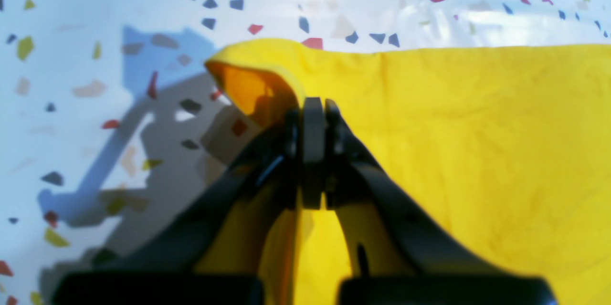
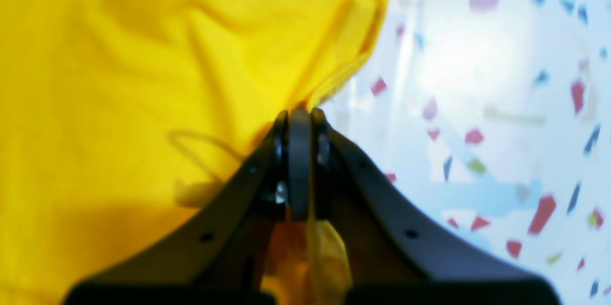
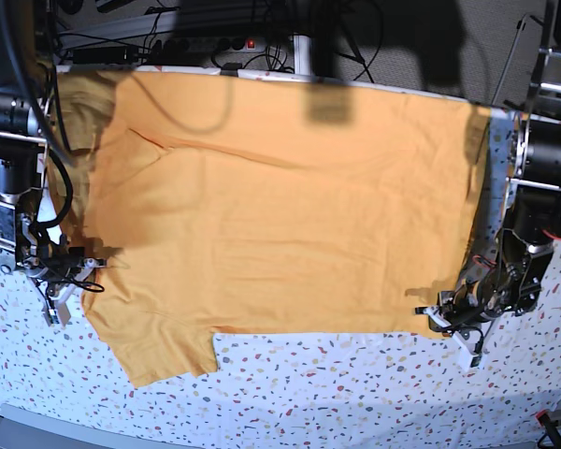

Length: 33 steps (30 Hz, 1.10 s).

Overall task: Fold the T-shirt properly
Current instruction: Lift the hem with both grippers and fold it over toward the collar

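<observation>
Cloth is pinched by both arms right now. The T-shirt (image 3: pixel 280 206) is spread out flat on the speckled counter (image 3: pixel 355 393), and most of the top is covered by it. One sleeve is seen sticking out at the near edge in the base view.

The left end effector (image 1: pixel 313 104) is pressed together on a corner of the yellow cloth, and that corner is curled up so the darker inside is shown. The right end effector (image 2: pixel 300 116) is also squeezed shut on an edge of the shirt, with a bit of cloth tucked between its fingers. A thin cable shadow can be seen on the shirt just beside it.

Trouble could come if one arm is lifted faster than the other. The shirt would then be pulled crooked and the fold would be uneven. If only a thin bit of cloth is held, it could slip out. Wrinkles near the right side could be pressed into the fold.

No boxes, bins or baskets are seen, so nothing is held inside anything.
</observation>
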Each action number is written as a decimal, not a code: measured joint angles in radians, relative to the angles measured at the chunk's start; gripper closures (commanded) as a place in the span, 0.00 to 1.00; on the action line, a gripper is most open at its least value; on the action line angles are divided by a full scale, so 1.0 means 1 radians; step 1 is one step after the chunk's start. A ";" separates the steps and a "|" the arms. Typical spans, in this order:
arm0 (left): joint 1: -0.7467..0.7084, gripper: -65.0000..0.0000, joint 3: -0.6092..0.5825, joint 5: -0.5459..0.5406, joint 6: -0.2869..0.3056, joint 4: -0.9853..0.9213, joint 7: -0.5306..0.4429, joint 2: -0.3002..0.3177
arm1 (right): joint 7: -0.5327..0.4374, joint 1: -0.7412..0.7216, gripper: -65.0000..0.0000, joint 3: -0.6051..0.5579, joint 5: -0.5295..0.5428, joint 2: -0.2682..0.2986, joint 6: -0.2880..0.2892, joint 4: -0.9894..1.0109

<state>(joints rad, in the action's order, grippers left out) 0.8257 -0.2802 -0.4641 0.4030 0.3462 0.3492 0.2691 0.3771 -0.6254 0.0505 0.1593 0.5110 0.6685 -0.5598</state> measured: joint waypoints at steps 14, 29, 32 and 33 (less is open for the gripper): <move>-0.035 1.00 0.000 -0.027 0.003 0.082 0.113 0.071 | 0.077 0.183 1.00 -0.001 0.026 0.004 0.018 -0.340; -0.278 1.00 -0.003 -0.119 0.008 0.684 0.295 0.226 | 0.147 0.364 1.00 0.204 0.126 0.038 0.021 -0.552; -0.303 1.00 -0.003 -0.122 0.008 0.736 0.313 0.245 | 0.148 0.420 1.00 0.205 0.128 0.057 0.021 -0.622; -0.309 1.00 -0.003 -0.120 0.009 0.747 0.314 0.251 | 0.148 0.436 1.00 0.207 0.126 0.062 0.021 -0.644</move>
<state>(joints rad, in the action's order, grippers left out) 0.5167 -0.2832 -0.5838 0.4118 1.0935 0.6632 0.5201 0.5251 -0.1894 0.2577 0.2855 0.5732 0.6899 -1.2034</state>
